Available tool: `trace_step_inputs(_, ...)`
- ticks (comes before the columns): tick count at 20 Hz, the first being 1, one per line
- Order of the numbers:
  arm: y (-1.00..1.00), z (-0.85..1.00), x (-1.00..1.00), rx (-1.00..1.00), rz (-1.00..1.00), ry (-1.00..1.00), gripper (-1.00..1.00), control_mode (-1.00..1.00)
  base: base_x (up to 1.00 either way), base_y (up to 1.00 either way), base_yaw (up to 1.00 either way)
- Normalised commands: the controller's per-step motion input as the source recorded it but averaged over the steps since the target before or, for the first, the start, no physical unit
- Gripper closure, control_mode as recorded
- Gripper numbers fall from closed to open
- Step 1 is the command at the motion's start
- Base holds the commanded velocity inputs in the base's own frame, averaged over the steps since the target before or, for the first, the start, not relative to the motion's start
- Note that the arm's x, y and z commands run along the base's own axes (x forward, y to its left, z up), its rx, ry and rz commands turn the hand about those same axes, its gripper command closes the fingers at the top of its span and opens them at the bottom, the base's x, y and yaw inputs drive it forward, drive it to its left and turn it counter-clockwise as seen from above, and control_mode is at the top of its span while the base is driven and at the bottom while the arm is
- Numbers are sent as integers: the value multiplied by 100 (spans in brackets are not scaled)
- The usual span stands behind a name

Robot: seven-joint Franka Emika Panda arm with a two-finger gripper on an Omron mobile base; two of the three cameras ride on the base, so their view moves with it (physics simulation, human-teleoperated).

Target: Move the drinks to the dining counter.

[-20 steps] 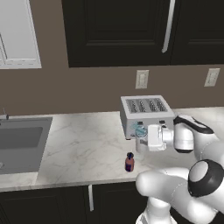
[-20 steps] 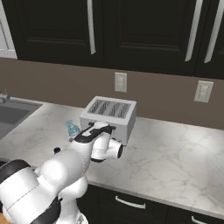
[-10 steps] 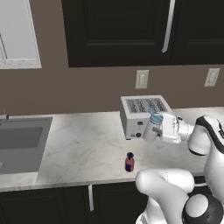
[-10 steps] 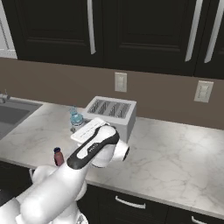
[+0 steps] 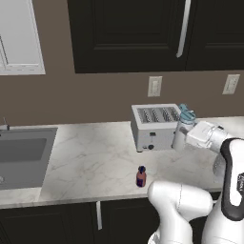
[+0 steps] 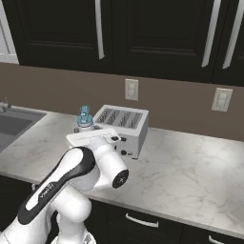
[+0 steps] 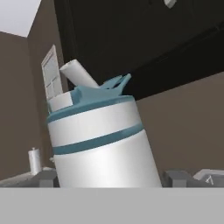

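A: Where's the white-grey bottle (image 5: pixel 181 135)?
B: Beside the toaster (image 5: pixel 155 126), grasped between the fingers (image 7: pixel 45 178); the left view alone shows the purple bottle (image 5: pixel 140 177) near the bench (image 5: pixel 90 157) edge.

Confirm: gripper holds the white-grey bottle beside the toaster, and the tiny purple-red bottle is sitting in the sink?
Not quite. The gripper does hold the white-grey bottle beside the toaster, but the tiny purple-red bottle is not in the sink. The left base view shows it standing upright on the marble worktop, near the front edge, in front of the toaster.
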Motion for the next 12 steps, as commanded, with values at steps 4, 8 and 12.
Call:
trace_step_inputs(4,-4,45,-70,0,-42,22,100,-100,0,0,0)
trace_step_inputs(8,0,25,-93,0,-27,0,100,-100,0,0,0)
trace_step_inputs(12,0,9,-100,0,-15,-17,100,-100,0,0,0)
